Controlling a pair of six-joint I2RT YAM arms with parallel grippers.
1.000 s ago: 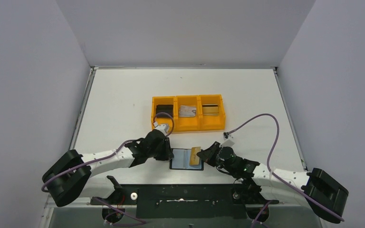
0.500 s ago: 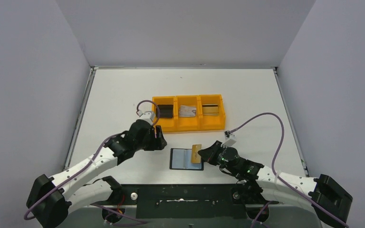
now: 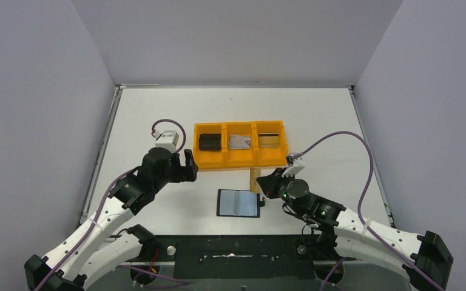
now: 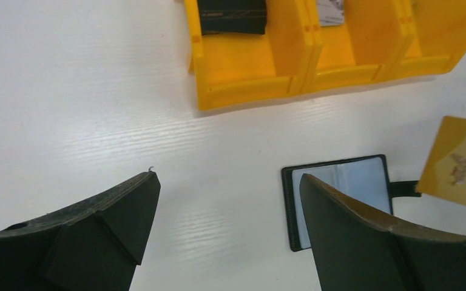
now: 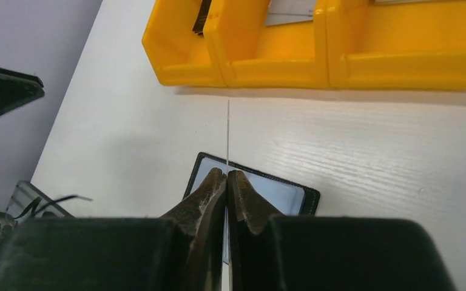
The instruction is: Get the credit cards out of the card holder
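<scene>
One thin gold card point(image 4: 458, 162), corner perhaps punched.

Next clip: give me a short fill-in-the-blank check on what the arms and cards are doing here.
The right gripper is shut on a ____ card.
The card holder lies ____ on the table.
The open left gripper holds ____.
The black block sits in the ____ compartment of the orange tray.
Missing words: gold; open; nothing; left.

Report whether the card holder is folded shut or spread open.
Spread open: the card holder lies flat, with both shiny blue-grey inner pockets facing up.
</scene>
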